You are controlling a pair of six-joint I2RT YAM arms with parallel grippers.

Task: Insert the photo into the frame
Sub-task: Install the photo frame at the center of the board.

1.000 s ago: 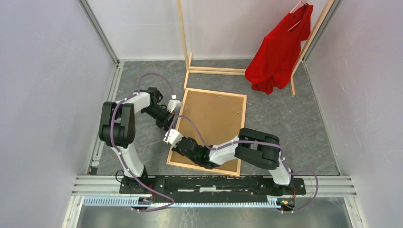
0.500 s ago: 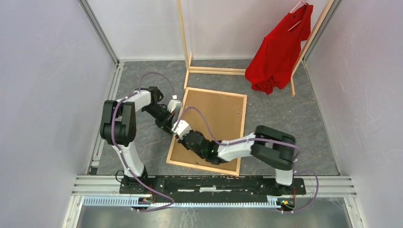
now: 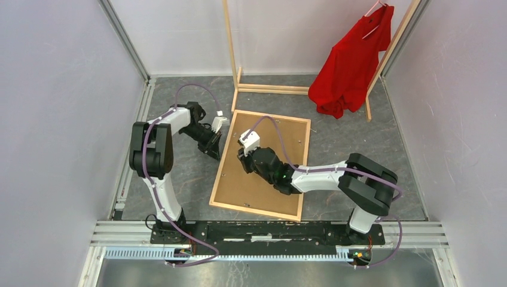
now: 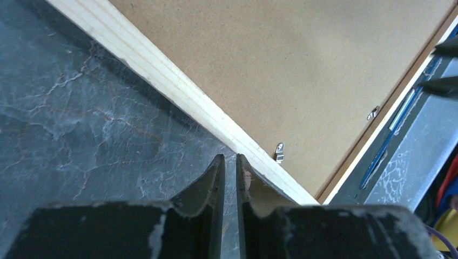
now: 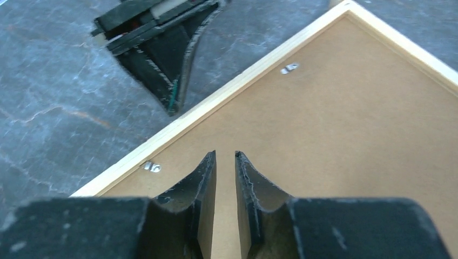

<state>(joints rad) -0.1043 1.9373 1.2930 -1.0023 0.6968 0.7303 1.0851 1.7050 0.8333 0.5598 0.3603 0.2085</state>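
Thin light-wood rectangular picture frame (image 4: 162, 81) face down, brown backing board (image 3: 251, 191) seated inside, photo presumably beneath, unseen; left end effector (image 4: 226, 157) and right end effector (image 5: 225, 154) slightly parted, empty.

The scene is lit evenly and softly from above. Faint, diffuse shadows are thrown onto the grey table (image 3: 359, 149). In both wrist views the near fingers (image 4: 209, 183) are rendered dark and out of focus; the right wrist view is slightly blurred overall.

i count one wooden frame (image 4: 162, 81), one brown backing board (image 3: 251, 191) in it, one red shirt (image 3: 350, 66), one wooden rack (image 3: 272, 89), my left arm (image 3: 156, 152) and right arm (image 3: 317, 173), two fingers (image 5: 202, 183) on each.
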